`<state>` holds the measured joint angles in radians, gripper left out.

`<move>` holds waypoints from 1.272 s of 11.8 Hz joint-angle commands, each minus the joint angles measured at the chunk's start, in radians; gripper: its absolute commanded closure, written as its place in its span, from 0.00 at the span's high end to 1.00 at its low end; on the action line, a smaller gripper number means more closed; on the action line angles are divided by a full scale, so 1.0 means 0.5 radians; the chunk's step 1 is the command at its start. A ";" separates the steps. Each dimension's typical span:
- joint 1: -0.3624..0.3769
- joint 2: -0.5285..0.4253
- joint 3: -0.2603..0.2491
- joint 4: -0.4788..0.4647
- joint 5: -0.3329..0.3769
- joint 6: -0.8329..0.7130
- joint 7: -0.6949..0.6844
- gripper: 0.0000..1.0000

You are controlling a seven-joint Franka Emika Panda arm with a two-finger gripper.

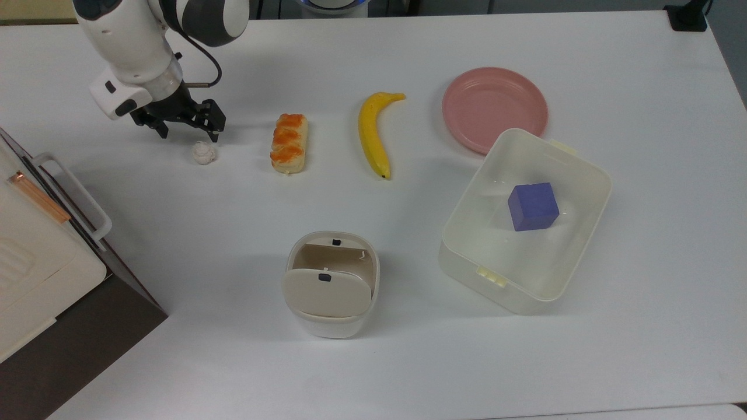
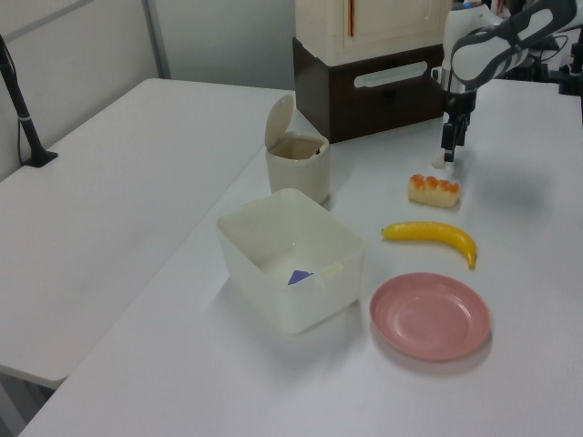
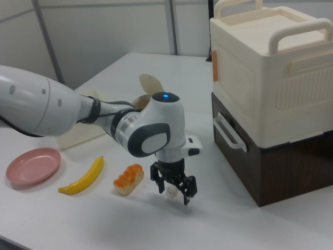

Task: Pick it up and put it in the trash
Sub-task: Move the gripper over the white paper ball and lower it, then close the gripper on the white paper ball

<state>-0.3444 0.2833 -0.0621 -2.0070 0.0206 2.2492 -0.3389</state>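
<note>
Claw (image 1: 188, 130) hangs low over the white table (image 1: 408, 361) with its two black fingers spread apart and nothing between them; in the top view it sits just above the tissue wad (image 1: 203, 153), and in the right view the claw (image 3: 174, 192) straddles the wad (image 3: 170, 190), which shows between the fingers while lying on the table. In the left view the claw (image 2: 447, 153) is down at the wad (image 2: 439, 163), just beyond the bread.

Nearest the top view's lower edge stands the cream-beige trash bin (image 1: 331, 284), well apart from the wad, its swing lid tipped so the inside shows. To the top view's right of it sits a translucent white box (image 1: 525, 221) holding a blue cube (image 1: 533, 206). At the top view's left edge is a stacked cream and dark brown case (image 1: 41, 256) with a handle.

Farther back, in a row from the top view's left: the wad, an orange-topped bread piece (image 1: 289, 143), a banana (image 1: 374, 133) and a pink plate (image 1: 494, 108), whose near rim the box overlaps in that view. The white arm (image 1: 140, 41) reaches in from the top view's upper left.
</note>
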 commanded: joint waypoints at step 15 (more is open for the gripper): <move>0.106 0.121 0.005 0.121 -0.014 0.054 -0.132 0.76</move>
<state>-0.3044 0.3398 -0.0532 -1.9516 0.0206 2.2592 -0.3848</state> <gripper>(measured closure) 0.176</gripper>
